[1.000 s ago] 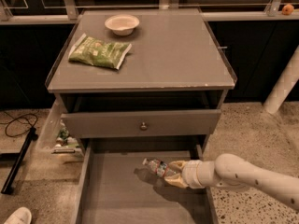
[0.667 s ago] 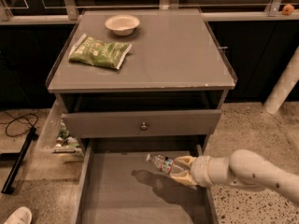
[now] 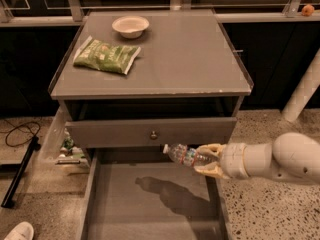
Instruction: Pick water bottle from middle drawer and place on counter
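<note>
The water bottle [image 3: 184, 155] is a small clear bottle with a white cap and a coloured label band. It lies sideways in my gripper [image 3: 210, 160], cap pointing left. The gripper's yellowish fingers are shut on it, one above and one below. The gripper holds the bottle in the air above the open middle drawer [image 3: 150, 199], near the drawer's right wall and just below the upper drawer front. The bottle's shadow falls on the drawer floor. The counter [image 3: 180, 59] is the grey cabinet top, above and behind the gripper.
A green snack bag [image 3: 106, 55] and a white bowl [image 3: 130, 25] lie on the counter's left and back. The upper drawer front with a round knob [image 3: 153, 134] is closed. A white pole [image 3: 302, 91] stands at right. Clutter and a cable lie on the floor at left.
The gripper has lifted the bottle up off the drawer floor and it now hangs higher, near the upper drawer front. The shadow on the floor has grown apart from the bottle.
</note>
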Motion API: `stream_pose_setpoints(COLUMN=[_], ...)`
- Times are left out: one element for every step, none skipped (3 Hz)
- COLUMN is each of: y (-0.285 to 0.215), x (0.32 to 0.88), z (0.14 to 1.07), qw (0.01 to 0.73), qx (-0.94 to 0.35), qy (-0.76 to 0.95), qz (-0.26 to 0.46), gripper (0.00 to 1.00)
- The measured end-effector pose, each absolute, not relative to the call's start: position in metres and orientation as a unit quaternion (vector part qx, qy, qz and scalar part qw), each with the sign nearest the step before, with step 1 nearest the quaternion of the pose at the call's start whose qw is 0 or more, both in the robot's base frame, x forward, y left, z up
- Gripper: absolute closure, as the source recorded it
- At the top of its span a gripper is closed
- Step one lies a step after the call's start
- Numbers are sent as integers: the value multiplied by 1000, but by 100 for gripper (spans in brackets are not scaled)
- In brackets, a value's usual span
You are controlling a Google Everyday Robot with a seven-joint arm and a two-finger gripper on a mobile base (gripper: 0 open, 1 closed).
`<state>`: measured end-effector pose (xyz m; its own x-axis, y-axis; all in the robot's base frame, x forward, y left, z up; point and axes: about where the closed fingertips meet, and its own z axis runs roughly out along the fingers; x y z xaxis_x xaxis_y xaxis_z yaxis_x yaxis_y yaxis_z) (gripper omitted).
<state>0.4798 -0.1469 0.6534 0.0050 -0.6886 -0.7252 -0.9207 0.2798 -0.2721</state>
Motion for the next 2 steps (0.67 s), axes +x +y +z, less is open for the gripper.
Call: stream_pose_setpoints(y=[-159, -180], x=[491, 503], z=[714, 798], qw=[398, 407], qx=[-602, -605], qy=[685, 683], qz=[99, 50], gripper=[100, 100])
